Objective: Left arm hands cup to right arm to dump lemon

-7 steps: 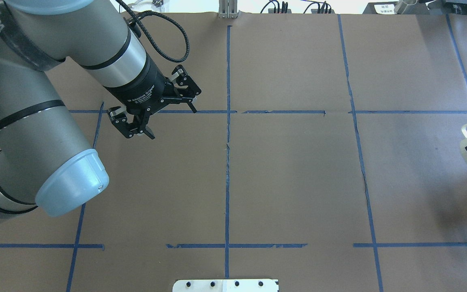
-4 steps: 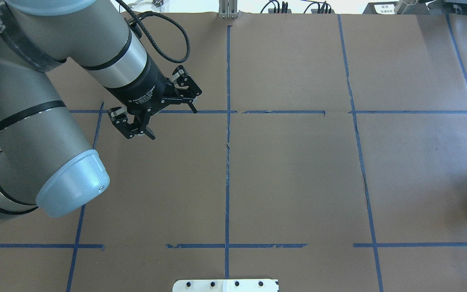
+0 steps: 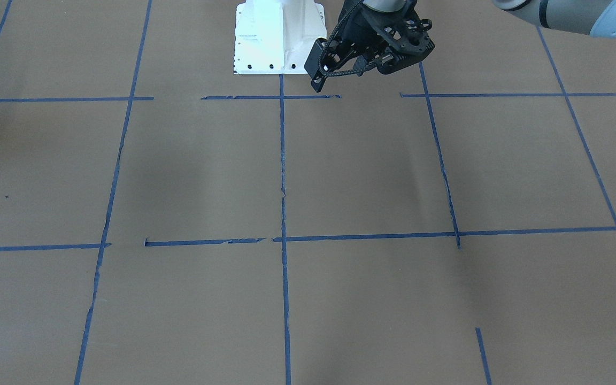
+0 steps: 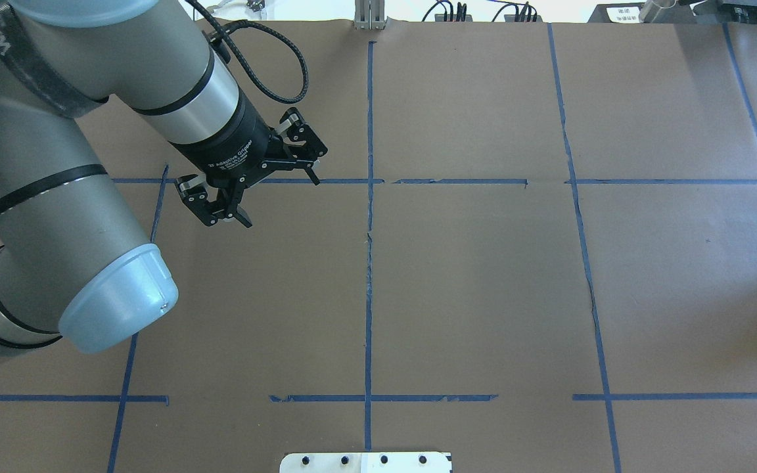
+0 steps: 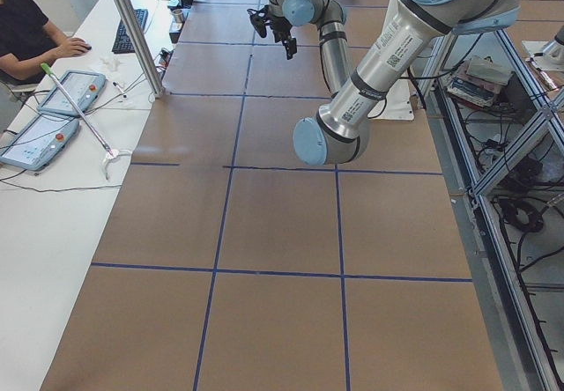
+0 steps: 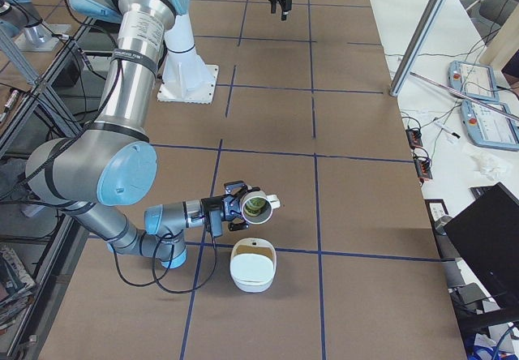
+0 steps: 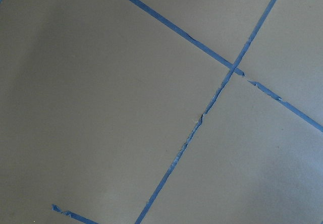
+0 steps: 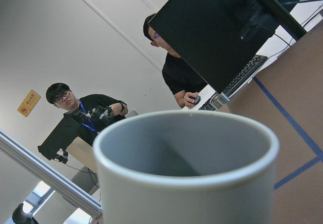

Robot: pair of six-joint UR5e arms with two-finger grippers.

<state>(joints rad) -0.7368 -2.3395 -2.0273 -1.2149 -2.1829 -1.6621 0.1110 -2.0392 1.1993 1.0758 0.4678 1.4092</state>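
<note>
My left gripper [image 4: 278,199] hangs open and empty over the brown table at the left; it is also seen far off in the exterior right view [image 6: 280,3]. The white cup [image 6: 258,206] lies on its side in the air at my right gripper [image 6: 220,216], mouth towards the camera. The yellow-green lemon [image 6: 254,206] sits inside it. The cup hangs just above a white bowl [image 6: 253,267] on the table. The right wrist view shows only the cup's rim [image 8: 186,158] close up, no fingers, but the right view shows my right gripper holding the cup.
Blue tape lines [image 4: 369,263] divide the brown table cover. The white base plate [image 3: 278,37] stands at the robot's side. Operators sit at a desk [image 5: 79,92] behind a metal post [image 5: 132,30]. A black monitor [image 6: 486,230] stands near the bowl's end.
The cup and right gripper, seen at the overhead view's right edge a second ago, have left that view to the right. The left arm has barely moved.
</note>
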